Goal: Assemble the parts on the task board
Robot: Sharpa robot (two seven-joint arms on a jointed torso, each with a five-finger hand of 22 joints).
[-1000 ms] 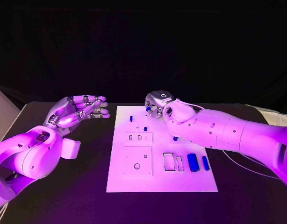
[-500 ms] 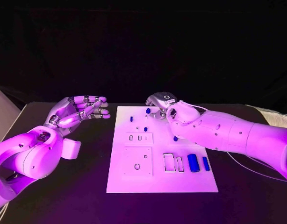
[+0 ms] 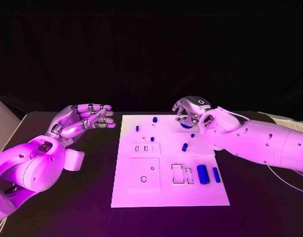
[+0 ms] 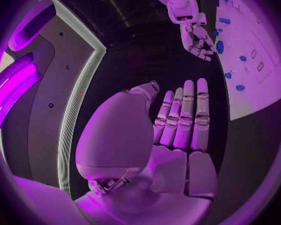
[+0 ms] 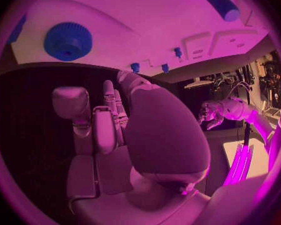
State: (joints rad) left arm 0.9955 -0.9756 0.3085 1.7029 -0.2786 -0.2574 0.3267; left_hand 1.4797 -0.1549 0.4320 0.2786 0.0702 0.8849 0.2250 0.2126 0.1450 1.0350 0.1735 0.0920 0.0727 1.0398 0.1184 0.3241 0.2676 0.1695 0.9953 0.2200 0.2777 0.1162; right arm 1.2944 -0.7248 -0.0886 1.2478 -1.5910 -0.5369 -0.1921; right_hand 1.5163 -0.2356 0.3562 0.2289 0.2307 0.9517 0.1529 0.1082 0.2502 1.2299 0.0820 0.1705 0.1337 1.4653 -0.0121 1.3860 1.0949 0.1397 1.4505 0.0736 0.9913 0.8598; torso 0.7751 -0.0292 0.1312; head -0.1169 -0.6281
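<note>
Looking down from the head view at a white task board (image 3: 169, 192) lying in the middle of a black surface (image 3: 258, 212). Seeing several small blue pegs (image 3: 155, 119) scattered over the far half of the board, and a large blue cylinder (image 3: 203, 174) lying in the near right part of the board, beside outlined rectangular slots.

Finding the left robot hand (image 3: 84, 118) just off the board's left edge, near the far corner, raised above the surface with fingers loosely spread.

Finding the right robot hand (image 3: 192, 109) at the board's far right corner, fingers pointing downward and covering what lies under them.

Turning to the left wrist view for what the head view is hiding: showing the left palm bare, fingers (image 4: 185, 115) straight and side by side, gripping nothing.

Turning to the right wrist view for the same: showing the right palm also bare, fingers partly curled with thumb set apart, holding nothing. Revealing here a round blue knob (image 5: 68, 40) with a ridged rim, lying flat on the board close to its edge.

Placing that knob just beyond the right fingertips, near them but not touching. Also catching the knob in the left wrist view, just beside the hanging right fingers.
</note>
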